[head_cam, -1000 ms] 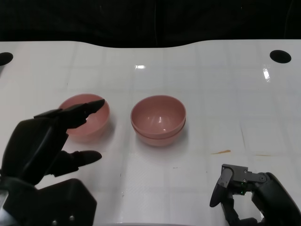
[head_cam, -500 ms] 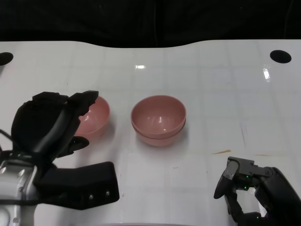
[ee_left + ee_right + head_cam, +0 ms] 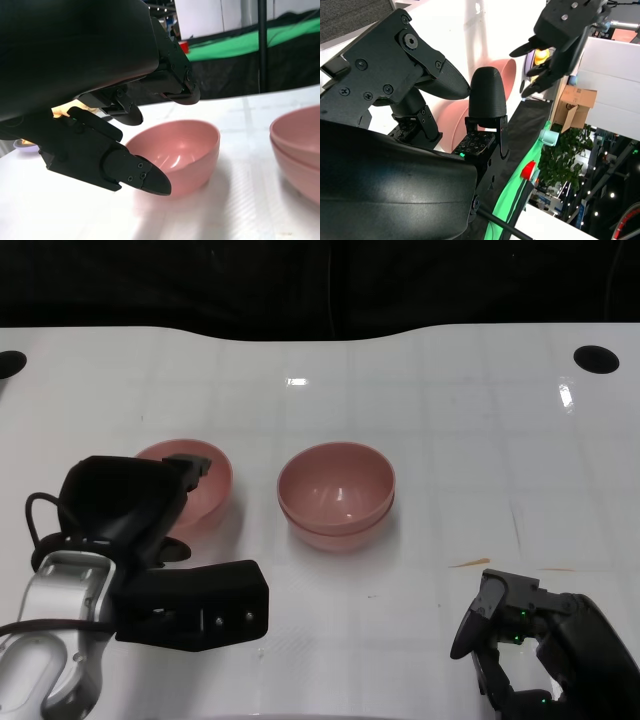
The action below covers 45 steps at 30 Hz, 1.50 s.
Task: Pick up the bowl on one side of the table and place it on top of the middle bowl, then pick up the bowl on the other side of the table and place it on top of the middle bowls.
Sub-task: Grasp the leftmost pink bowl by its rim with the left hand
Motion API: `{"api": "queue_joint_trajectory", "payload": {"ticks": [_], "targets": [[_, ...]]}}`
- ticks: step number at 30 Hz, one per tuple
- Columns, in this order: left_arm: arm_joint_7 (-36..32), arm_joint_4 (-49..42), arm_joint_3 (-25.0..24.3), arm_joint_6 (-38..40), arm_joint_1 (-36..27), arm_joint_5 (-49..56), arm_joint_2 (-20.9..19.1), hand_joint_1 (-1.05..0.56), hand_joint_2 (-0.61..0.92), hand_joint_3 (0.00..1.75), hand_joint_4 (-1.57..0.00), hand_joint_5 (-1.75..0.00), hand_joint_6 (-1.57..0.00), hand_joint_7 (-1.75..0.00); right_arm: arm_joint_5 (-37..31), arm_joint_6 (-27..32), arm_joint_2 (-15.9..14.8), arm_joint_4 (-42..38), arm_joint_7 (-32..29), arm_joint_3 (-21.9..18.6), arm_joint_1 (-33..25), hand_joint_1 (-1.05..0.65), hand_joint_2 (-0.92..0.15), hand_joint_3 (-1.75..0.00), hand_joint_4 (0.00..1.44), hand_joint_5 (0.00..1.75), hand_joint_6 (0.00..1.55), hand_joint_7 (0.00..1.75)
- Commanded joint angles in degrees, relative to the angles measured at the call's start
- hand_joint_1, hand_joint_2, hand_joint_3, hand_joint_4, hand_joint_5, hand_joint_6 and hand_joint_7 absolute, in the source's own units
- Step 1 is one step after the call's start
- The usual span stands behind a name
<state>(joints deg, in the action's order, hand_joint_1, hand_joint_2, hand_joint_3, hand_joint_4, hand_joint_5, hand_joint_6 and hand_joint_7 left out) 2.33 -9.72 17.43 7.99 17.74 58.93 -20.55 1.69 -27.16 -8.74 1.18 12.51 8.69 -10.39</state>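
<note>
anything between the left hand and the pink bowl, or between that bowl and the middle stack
Nothing visible. The left hand is already at the side bowl, and only bare white table lies between that bowl and the stacked bowls.

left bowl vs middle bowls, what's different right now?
The left bowl is a single bowl; the middle bowls are two nested into a stack, so they stand taller. The left bowl is partly hidden behind the left hand, whose fingers are spread at its rim without gripping it; the middle bowls have no hand near them. Both are pink, upright and empty, resting on the white table.
</note>
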Motion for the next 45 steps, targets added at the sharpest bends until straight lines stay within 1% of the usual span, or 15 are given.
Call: {"api": "queue_joint_trajectory", "payload": {"ticks": [1, 8, 11, 14, 21, 22, 24, 27, 29, 30, 31, 33, 37, 41, 45], "targets": [[-0.24, -4.98, 1.6, 0.12, 3.02, -0.72, -0.5, -0.5, 0.89, 0.01, -0.7, -0.07, -0.52, -0.01, 0.29, 0.41, -0.14, 0.39, 0.28, -0.94, -0.25, -0.22, -0.4, -1.33, 0.89, 1.75, 0.78, 1.53], [-4.94, -16.17, 4.07, -1.47, 8.03, -3.65, 1.23, -0.45, 0.91, 0.01, -0.84, -0.12, -0.59, -0.03, 0.08, 0.42, 0.08, 0.59, 0.73, -0.99, -0.49, -0.21, -0.4, -1.33, 0.89, 1.75, 0.79, 1.54], [-7.7, -20.79, 4.81, -4.01, 9.67, -5.29, 1.17, -0.38, 0.92, 0.01, -0.74, -0.88, -0.73, -0.01, -0.29, 0.41, 0.3, 0.69, 0.58, -0.96, -0.56, -0.21, -0.4, -1.33, 0.89, 1.75, 0.79, 1.54], [-9.8, -24.64, 5.75, -5.67, 11.18, -6.25, 1.24, -0.35, 0.92, 0.04, -0.67, -1.3, -0.8, -0.02, -0.15, 0.69, 0.42, 0.82, 0.64, -0.98, -0.62, -0.21, -0.41, -1.33, 0.89, 1.75, 0.79, 1.53], [-14.85, -33.24, 7.63, -10.76, 14.46, -8.42, 1.06, -0.27, 0.92, 0.15, -0.75, -1.57, -1.09, -0.09, -0.34, 0.96, 0.81, 0.87, 0.52, -1.05, -0.66, -0.21, -0.4, -1.33, 0.89, 1.75, 0.79, 1.53], [-16.08, -34.1, 7.99, -11.2, 14.82, -8.29, 1.0, -0.29, 0.92, 0.12, -0.76, -1.6, -1.13, -0.18, -0.34, 0.81, 0.8, 0.84, 0.59, -1.08, -0.66, -0.21, -0.4, -1.33, 0.89, 1.75, 0.79, 1.53], [-18.88, -35.72, 8.6, -12.16, 15.44, -7.97, 0.99, -0.32, 0.92, 0.1, -0.79, -1.72, -0.75, -1.15, -0.41, 0.4, 0.78, 0.68, 0.62, -1.17, -0.6, -0.2, -0.4, -1.34, 0.88, 1.75, 0.79, 1.52], [-21.37, -37.56, 9.09, -12.95, 16.27, -8.4, 1.28, -0.34, 0.92, 0.17, -0.84, -1.74, -0.69, -1.33, -0.89, 0.56, 0.7, 0.93, 0.4, -1.31, -0.65, -0.2, -0.4, -1.34, 0.88, 1.75, 0.79, 1.52], [-22.25, -38.22, 9.37, -13.2, 16.73, -8.59, 1.28, -0.34, 0.92, 0.18, -0.83, -1.75, -0.76, -1.06, -0.88, 0.64, 0.84, 0.99, 0.44, -1.35, -0.69, -0.2, -0.4, -1.34, 0.88, 1.75, 0.79, 1.52], [-22.83, -38.26, 9.53, -13.33, 16.87, -8.49, 1.15, -0.34, 0.92, 0.19, -0.84, -1.75, -0.74, -1.15, -0.65, 0.72, 0.98, 1.02, 0.54, -1.36, -0.72, -0.2, -0.4, -1.34, 0.88, 1.75, 0.79, 1.52], [-23.39, -38.21, 9.52, -13.51, 16.94, -8.58, 1.06, -0.34, 0.92, 0.2, -0.84, -1.75, -0.64, -1.47, -0.49, 0.84, 1.11, 1.05, 0.59, -1.37, -0.74, -0.2, -0.4, -1.34, 0.88, 1.75, 0.79, 1.52], [-24.4, -37.63, 9.38, -13.34, 16.91, -8.64, 0.92, -0.33, 0.92, 0.2, -0.85, -1.75, -0.57, -1.63, -0.55, 1.21, 1.25, 1.23, 0.55, -1.42, -0.78, -0.2, -0.4, -1.34, 0.87, 1.75, 0.79, 1.52], [-27.62, -36.14, 9.32, -13.26, 16.61, -8.14, 0.55, -0.33, 0.92, 0.12, -0.88, -1.75, -0.66, -1.42, -0.6, 1.12, 1.17, 1.06, 0.78, -1.56, -0.62, -0.21, -0.4, -1.34, 0.87, 1.75, 0.79, 1.52], [-27.76, -33.79, 8.92, -12.61, 16.23, -8.46, 0.03, -0.31, 0.92, 0.13, -0.87, -1.75, -0.66, -1.43, -0.32, 0.85, 1.32, 0.8, 0.96, -1.72, -0.64, -0.21, -0.4, -1.34, 0.87, 1.75, 0.79, 1.52], [-28.45, -29.64, 8.18, -10.55, 15.77, -7.92, -0.91, -0.32, 0.92, 0.07, -0.88, -1.75, -0.79, -1.1, -0.43, 0.92, 1.3, 0.86, 1.07, -1.8, -0.66, -0.21, -0.4, -1.34, 0.87, 1.75, 0.79, 1.52]]}}
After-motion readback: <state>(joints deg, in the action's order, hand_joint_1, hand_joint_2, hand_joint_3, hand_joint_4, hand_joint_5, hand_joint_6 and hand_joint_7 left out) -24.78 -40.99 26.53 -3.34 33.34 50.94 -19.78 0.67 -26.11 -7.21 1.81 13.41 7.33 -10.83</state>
